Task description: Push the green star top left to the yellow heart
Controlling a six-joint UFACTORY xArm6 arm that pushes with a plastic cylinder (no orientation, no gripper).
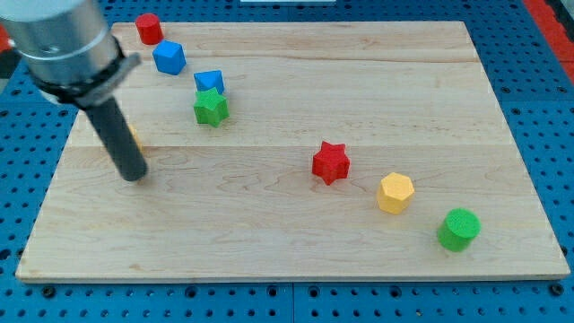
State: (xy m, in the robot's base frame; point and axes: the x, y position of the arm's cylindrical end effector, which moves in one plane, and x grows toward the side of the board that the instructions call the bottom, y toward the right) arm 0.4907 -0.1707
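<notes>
- My tip (pixel 134 175) rests on the desk (pixel 269 233) at the left, well apart from the green star (pixel 211 108), which lies to its right and farther away
- There are no fingers on this rod, so nothing is spread, pressed together or pinching; it can only shove
- The green star sits in the far left part of the desk, touching a blue block (pixel 209 82) just behind it; a second blue block (pixel 169 57) and a red cylinder (pixel 148 29) run on in a line towards the far left corner
- A sliver of yellow (pixel 133 136) peeps out just behind the rod; I judge it to be the yellow heart, though the rod hides its shape
- If so, the star is to the right of and beyond the heart, not yet at its far left side, so the push looks barely begun
- To drive the star left, my tip would probably need to come round to the star's right side; from where it stands it is on the wrong side
- The blue block touching the star may get dragged along
- A red star (pixel 330 162), a yellow hexagon (pixel 395 192) and a green cylinder (pixel 459 228) lie at the near right, clear of the work
</notes>
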